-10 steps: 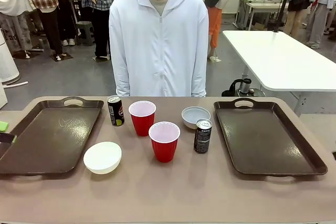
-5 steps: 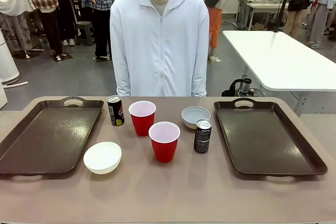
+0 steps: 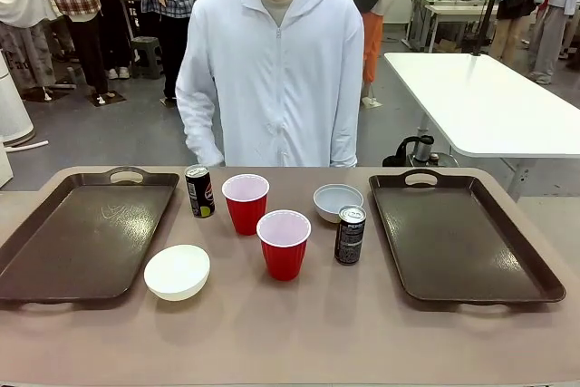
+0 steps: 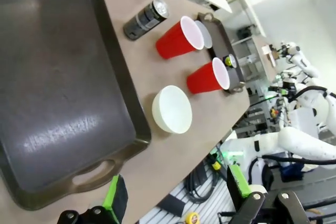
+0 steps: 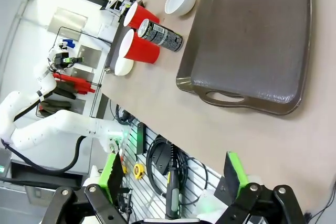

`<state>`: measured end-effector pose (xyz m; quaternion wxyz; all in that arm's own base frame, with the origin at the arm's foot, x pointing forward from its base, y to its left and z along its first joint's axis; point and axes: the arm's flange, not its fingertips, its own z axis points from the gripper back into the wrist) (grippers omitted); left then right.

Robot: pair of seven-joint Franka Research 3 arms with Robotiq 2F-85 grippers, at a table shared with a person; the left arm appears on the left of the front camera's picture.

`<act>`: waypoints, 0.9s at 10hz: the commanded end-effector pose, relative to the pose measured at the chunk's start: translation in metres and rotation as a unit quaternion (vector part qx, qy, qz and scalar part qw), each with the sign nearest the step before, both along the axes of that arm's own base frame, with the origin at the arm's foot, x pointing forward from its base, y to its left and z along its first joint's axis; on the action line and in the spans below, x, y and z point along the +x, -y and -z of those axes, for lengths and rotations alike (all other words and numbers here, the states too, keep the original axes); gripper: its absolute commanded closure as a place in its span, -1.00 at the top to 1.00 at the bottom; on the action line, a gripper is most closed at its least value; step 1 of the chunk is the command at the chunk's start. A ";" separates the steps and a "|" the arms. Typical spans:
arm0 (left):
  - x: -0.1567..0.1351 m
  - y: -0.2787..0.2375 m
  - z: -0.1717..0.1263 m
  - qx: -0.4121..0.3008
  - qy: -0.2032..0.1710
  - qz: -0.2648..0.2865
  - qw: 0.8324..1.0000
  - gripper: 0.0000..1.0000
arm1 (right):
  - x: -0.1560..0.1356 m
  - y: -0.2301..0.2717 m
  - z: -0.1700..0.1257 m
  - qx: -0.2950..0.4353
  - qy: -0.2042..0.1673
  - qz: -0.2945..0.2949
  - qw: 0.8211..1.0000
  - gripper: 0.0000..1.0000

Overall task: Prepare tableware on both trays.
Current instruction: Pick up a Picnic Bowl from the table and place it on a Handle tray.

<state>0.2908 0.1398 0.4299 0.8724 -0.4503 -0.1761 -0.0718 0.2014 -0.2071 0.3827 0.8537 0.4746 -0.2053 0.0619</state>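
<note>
Btwn brown trays (image 3: 63, 251): red cups (image 3: 284, 246), blk cans (image 3: 350, 235), whitish bowls (image 3: 177, 271); L gripper (image 4: 176, 190), R gripper (image 5: 172, 174) wide.

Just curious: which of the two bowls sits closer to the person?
The bowl beside the right tray; the other bowl lies nearer the robot's side.

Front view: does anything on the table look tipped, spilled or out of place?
Nothing stands out: the red cups, cans and bowls stand upright between the trays, nothing spilled. The left tray bears faint scuffs.

free: left tray (image 3: 82, 242) bare | free: right tray (image 3: 462, 242) bare | obstacles between: cups (image 3: 284, 246), cans (image 3: 350, 235), bowls (image 3: 177, 271) crowd table (image 3: 290, 342) centre
</note>
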 end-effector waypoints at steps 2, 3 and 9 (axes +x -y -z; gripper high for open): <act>-0.003 -0.001 0.001 -0.012 0.006 0.008 1.000 1.00 | 0.001 0.001 0.004 0.005 -0.005 0.001 1.000 1.00; -0.003 -0.001 0.001 -0.012 0.006 0.008 1.000 1.00 | 0.001 0.001 0.004 0.005 -0.005 0.001 1.000 1.00; -0.003 -0.001 0.001 -0.012 0.006 0.008 1.000 1.00 | 0.001 0.001 0.004 0.005 -0.005 0.001 1.000 1.00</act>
